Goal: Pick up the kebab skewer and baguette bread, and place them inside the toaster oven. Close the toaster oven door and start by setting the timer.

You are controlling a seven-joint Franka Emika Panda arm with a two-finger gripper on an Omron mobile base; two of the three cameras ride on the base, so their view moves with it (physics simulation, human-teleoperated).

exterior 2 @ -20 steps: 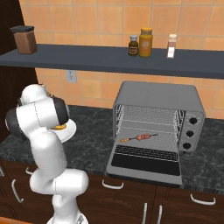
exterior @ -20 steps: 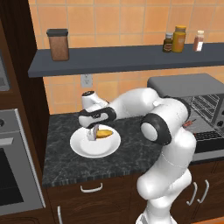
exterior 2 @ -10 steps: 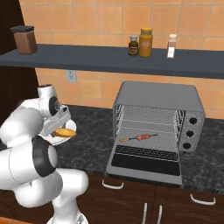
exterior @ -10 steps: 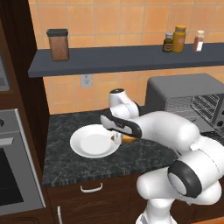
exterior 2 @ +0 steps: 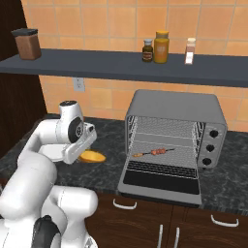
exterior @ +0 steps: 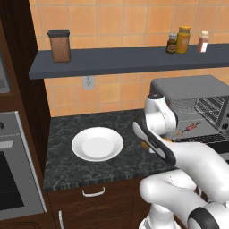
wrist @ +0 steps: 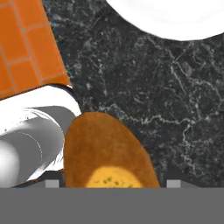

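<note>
base views flank, hand view close, downward

A white plate (exterior: pixel 97 144) sits bare on the dark speckled tabletop (exterior: pixel 80 167), at about nine o'clock from the arm's hand. The baguette bread (exterior: pixel 145 144) peeks out as a small orange patch under the hand — only the fingers' ends show. At three o'clock the toaster oven (exterior: pixel 197 100) stands open, the kebab skewer (exterior: pixel 189 128) on its rack.
</note>
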